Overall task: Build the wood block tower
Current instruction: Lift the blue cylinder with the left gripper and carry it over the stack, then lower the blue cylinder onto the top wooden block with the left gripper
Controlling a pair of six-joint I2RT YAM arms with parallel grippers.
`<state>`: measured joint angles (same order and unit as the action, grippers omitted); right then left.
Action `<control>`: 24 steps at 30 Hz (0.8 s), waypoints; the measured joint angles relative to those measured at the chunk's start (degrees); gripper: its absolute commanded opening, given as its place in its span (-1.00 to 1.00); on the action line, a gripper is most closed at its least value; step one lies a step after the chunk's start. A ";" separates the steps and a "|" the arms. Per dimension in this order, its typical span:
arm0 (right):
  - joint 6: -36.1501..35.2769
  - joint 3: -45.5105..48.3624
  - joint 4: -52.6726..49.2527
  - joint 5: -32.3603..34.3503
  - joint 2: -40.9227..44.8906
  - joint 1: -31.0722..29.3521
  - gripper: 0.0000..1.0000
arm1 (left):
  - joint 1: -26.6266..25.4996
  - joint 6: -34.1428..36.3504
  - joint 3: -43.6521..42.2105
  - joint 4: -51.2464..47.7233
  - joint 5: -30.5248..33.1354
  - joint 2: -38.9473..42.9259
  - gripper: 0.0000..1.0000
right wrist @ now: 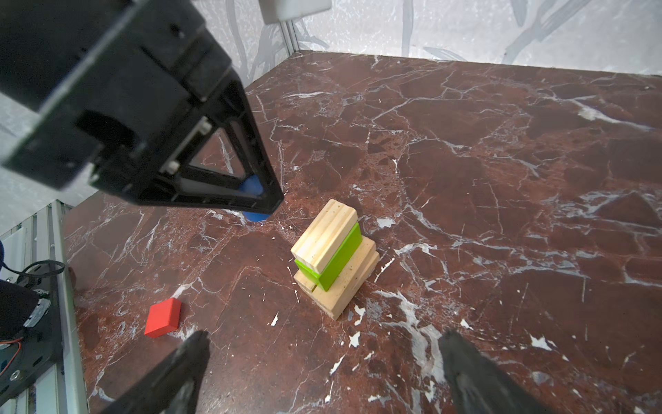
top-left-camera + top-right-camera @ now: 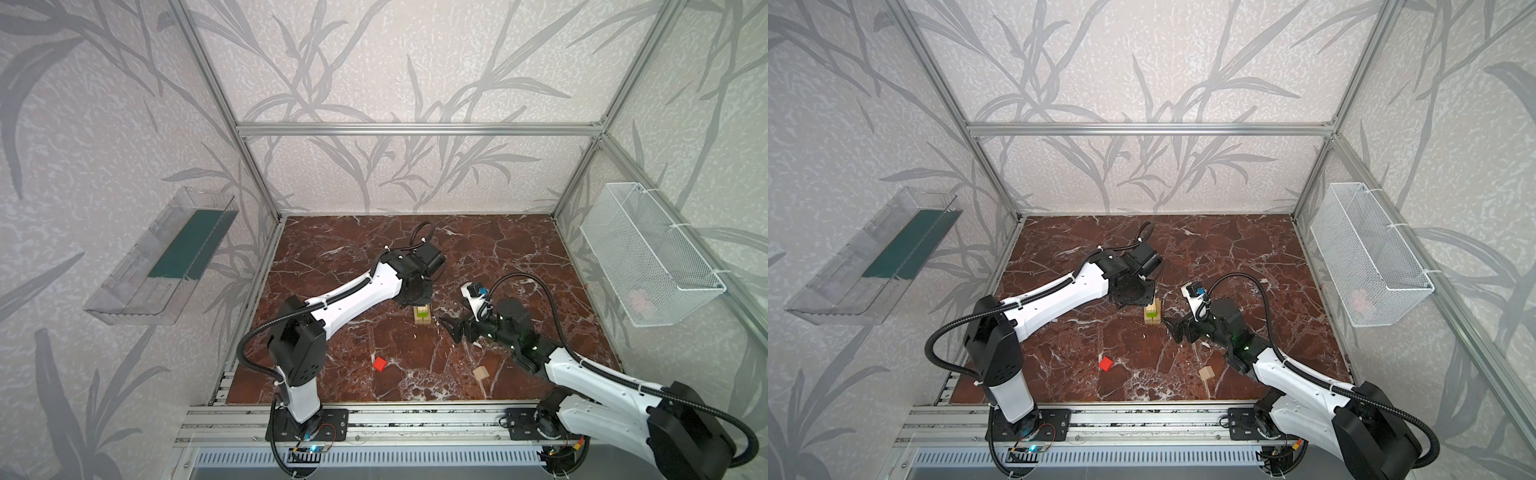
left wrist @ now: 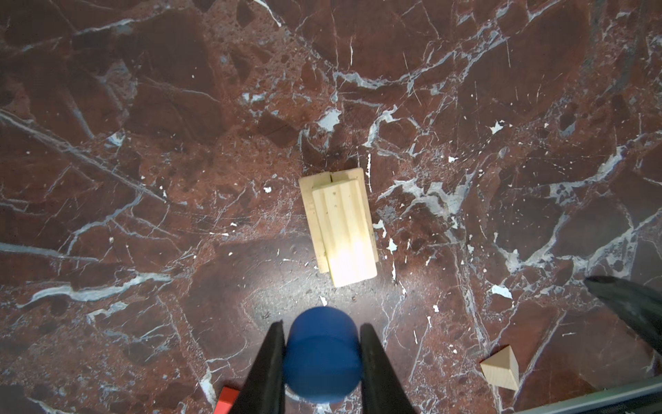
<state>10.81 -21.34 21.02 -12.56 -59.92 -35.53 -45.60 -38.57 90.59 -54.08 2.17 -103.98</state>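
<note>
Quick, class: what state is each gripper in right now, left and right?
Left gripper: closed on the round blue wooden disc.
Right gripper: open, holding nothing.

Red-brown marble table (image 2: 519, 257), three things resting on it.
The tower (image 2: 422, 314) stands mid-table on its pale bars (image 1: 344, 292); a red block (image 2: 379, 363) and a wedge (image 2: 481, 372) lie well apart, nearer the front edge.
</note>
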 measured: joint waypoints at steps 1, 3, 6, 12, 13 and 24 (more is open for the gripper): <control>0.26 0.09 0.07 -0.02 0.00 0.37 0.98 | -0.04 0.00 0.79 -0.20 0.07 -0.90 -0.94; 0.85 0.35 0.22 -0.04 0.00 1.11 0.98 | -0.04 -0.02 2.14 -0.57 0.07 -2.62 -0.94; 1.57 0.79 0.44 -0.02 0.00 1.70 0.98 | -0.04 -0.39 3.82 -0.98 -0.07 -4.85 -0.94; 1.84 0.96 0.61 -0.02 0.07 1.75 0.98 | -0.09 -1.79 6.05 -1.40 -0.26 -8.15 -0.93; 1.84 0.96 0.61 -0.02 0.09 1.75 0.98 | -0.09 -2.03 6.29 -1.55 -0.24 -8.48 -0.93; 1.86 0.96 0.63 0.02 0.39 1.77 0.98 | -0.20 -3.04 8.83 -2.69 -0.11 -11.45 -0.94</control>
<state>12.67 -20.38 21.65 -12.53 -59.53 -33.76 -45.80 -41.60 99.42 -56.77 2.07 -115.44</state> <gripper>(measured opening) 0.991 0.254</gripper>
